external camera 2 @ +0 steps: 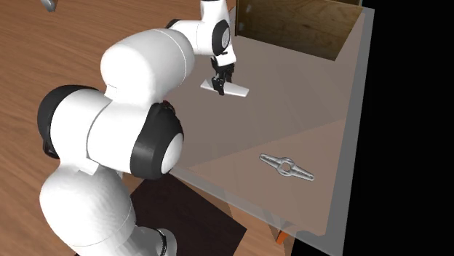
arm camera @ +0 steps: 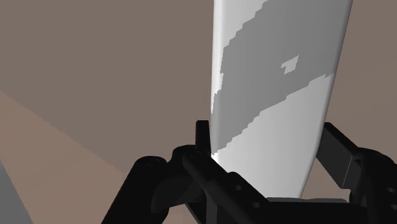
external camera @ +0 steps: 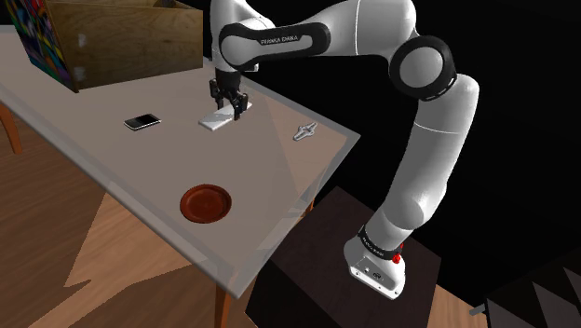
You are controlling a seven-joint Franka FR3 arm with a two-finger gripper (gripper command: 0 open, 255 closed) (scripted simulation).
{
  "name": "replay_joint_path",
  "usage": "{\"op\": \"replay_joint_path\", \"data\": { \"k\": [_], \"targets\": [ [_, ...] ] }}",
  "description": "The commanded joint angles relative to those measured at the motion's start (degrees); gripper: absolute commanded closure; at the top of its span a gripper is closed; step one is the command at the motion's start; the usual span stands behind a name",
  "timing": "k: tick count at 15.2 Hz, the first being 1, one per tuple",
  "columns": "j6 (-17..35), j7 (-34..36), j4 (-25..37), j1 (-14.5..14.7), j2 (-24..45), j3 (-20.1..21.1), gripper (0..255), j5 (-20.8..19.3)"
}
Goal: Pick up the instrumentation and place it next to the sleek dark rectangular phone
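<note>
Nearest in the shoulder view, a red dish [external camera: 205, 201] sits by the front edge of the table [external camera: 279, 177], with a silvery winged tool [external camera: 304, 130] off to the right. Beyond them the hand [external camera: 229, 107] points straight down over the instrumentation [external camera: 212, 120], a flat white-and-grey piece lying on the table. The fingers appear clamped on its two long edges near the middle. Its long axis runs through the hand toward the view's lower left, one end facing the dark phone [external camera: 141, 121], which lies near but apart. A wooden crate [external camera: 130, 37] stands behind.
</note>
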Motion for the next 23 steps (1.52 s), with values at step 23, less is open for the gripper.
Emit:
{"op": "replay_joint_path", "data": {
  "k": [23],
  "targets": [
    [-6.5,10.2,29.8,14.1,25.6,-0.5,255,-7.3]
  ]
}}
